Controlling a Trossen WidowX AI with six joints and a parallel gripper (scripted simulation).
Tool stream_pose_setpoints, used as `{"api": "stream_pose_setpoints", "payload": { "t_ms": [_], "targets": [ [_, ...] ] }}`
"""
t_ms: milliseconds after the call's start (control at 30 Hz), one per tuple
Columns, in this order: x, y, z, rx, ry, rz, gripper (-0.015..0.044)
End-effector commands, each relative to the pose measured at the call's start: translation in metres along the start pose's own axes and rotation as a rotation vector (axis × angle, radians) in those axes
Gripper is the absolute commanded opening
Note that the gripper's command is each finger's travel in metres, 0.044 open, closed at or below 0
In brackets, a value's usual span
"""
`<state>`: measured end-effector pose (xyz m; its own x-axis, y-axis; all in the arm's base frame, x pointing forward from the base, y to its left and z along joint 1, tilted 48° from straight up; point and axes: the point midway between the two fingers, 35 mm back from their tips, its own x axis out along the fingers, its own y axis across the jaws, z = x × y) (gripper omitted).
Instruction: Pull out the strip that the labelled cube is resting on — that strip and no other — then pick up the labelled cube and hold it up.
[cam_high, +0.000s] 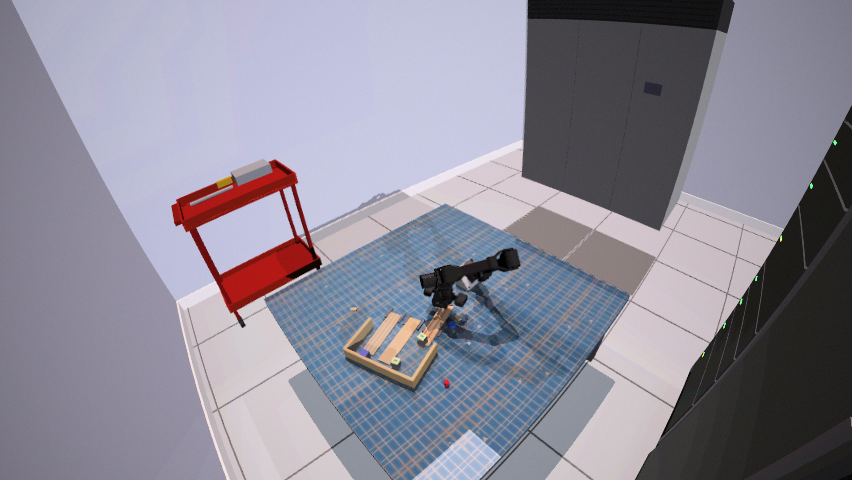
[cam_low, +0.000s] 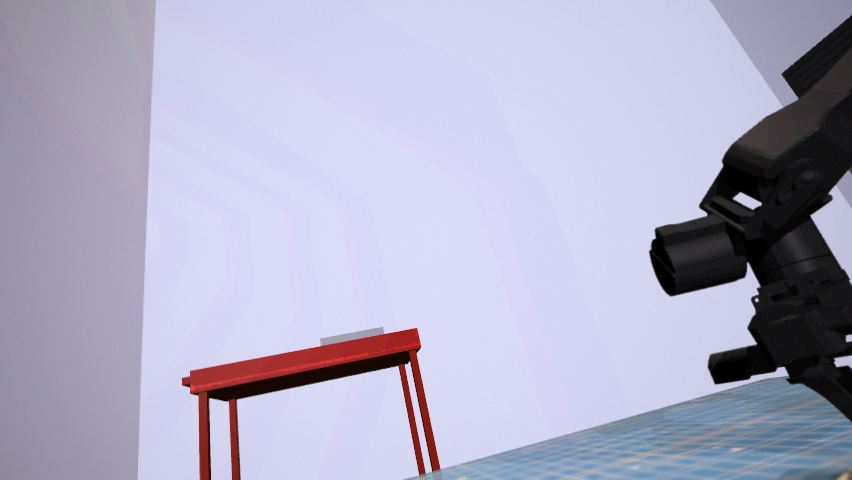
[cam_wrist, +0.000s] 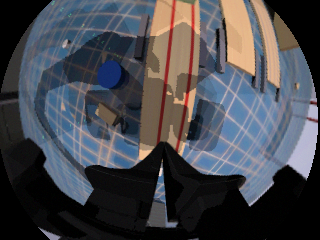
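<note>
The black arm (cam_high: 476, 269) (cam_low: 787, 137) reached out and bent downward at the wrist, its upper links slanting up and away above the hand. The gripper (cam_wrist: 163, 144) pointed down, its two dark fingers pressed together at their tips, the wider finger bases flaring out behind them.
</note>
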<state>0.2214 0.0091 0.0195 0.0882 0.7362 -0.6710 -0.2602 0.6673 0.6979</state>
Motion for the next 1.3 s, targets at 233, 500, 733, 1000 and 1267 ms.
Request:
{"api": "stream_pose_setpoints", "payload": {
  "t_ms": [233, 500, 733, 1000, 1267],
  "targets": [
    [0.005, 0.002, -0.025, 0.011, 0.034, 0.006, 0.0000],
    [0.005, 0.002, -0.035, 0.012, 0.035, 0.006, 0.0000],
    [0.005, 0.002, -0.035, 0.012, 0.035, 0.006, 0.0000],
    [0.005, 0.002, -0.035, 0.012, 0.035, 0.006, 0.0000],
    [0.005, 0.002, -0.035, 0.012, 0.035, 0.006, 0.0000]
  ]
}}
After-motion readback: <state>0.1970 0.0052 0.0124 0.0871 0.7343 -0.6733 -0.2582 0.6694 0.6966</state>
